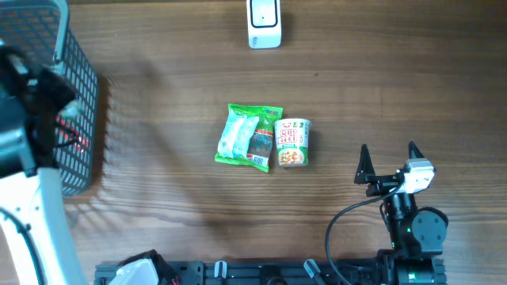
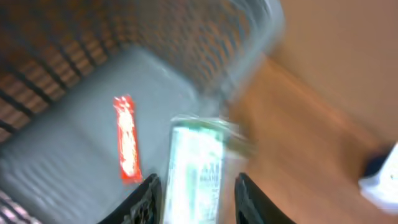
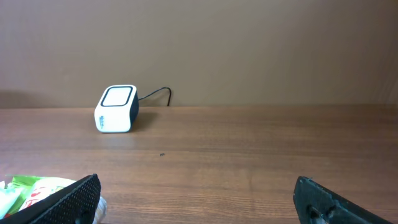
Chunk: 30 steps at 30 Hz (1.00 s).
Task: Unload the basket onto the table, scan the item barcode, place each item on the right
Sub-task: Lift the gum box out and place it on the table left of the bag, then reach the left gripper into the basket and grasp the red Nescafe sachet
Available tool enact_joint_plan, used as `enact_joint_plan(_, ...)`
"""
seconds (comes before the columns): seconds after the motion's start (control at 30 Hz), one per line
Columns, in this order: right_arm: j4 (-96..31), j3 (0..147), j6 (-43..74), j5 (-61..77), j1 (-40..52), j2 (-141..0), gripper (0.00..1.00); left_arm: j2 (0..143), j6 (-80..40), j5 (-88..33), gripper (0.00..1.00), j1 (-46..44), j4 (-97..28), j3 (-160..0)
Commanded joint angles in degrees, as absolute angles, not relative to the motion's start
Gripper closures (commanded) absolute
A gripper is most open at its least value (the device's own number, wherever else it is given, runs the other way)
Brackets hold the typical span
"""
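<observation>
Left wrist view is pure blur: the basket (image 2: 93, 43) fills the upper left, red wrapper (image 2: 126, 146) on its floor, green-white pack (image 2: 196, 155) between the fingers of the left gripper (image 2: 197, 186). Gripped or not, can't tell. Right gripper (image 1: 388, 150), lower right, gapes wide, empty. Scanner (image 1: 264, 24) sits top centre.

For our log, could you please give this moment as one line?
left gripper: packet held over basket | right gripper: open

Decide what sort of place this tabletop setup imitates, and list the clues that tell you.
Probably a mock shop checkout, staged on a wooden table. The clues are a small white barcode scanner, a plastic basket at the edge, and packaged groceries: a green snack bag beside a noodle cup.
</observation>
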<state>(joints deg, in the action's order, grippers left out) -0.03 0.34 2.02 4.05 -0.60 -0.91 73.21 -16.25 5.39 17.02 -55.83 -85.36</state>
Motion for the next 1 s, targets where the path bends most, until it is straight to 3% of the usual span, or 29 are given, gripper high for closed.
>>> enact_joint_plan(0.0,0.12,0.3,1.56,3.97,-0.78,-0.54,0.0,78.11,-17.19,0.58,0.65,9.34,-61.21,-85.41)
enact_joint_plan(0.1,0.12,0.3,1.52,3.97,-0.78,-0.54,0.0,81.89,-16.99,0.47,0.66,4.56,-63.7,-85.34)
enact_joint_plan(0.23,0.12,0.3,1.54,3.97,-0.78,-0.54,0.0,86.61,-17.19,0.69,0.58,-0.05,-64.14,-85.34)
enact_joint_plan(0.3,0.12,0.3,1.52,3.97,-0.78,-0.54,0.01,88.16,-17.17,0.89,0.47,-0.89,-63.86,-85.34)
enact_joint_plan(0.43,0.12,0.3,1.54,3.97,-0.78,-0.54,0.0,87.15,-16.93,1.13,0.14,1.06,-61.45,-86.48)
enact_joint_plan(0.53,0.12,0.3,1.52,3.97,-0.78,-0.54,0.0,84.44,-16.97,2.61,0.0,7.49,-58.04,-91.7)
enact_joint_plan(0.83,0.12,0.3,1.54,3.97,-0.78,-0.54,0.0,84.77,-19.51,2.44,0.0,32.23,-52.64,-98.48)
enact_joint_plan(0.97,0.12,0.3,1.52,3.97,-0.78,-0.54,0.0,90.35,-20.21,2.42,0.0,38.15,-55.42,-98.48)
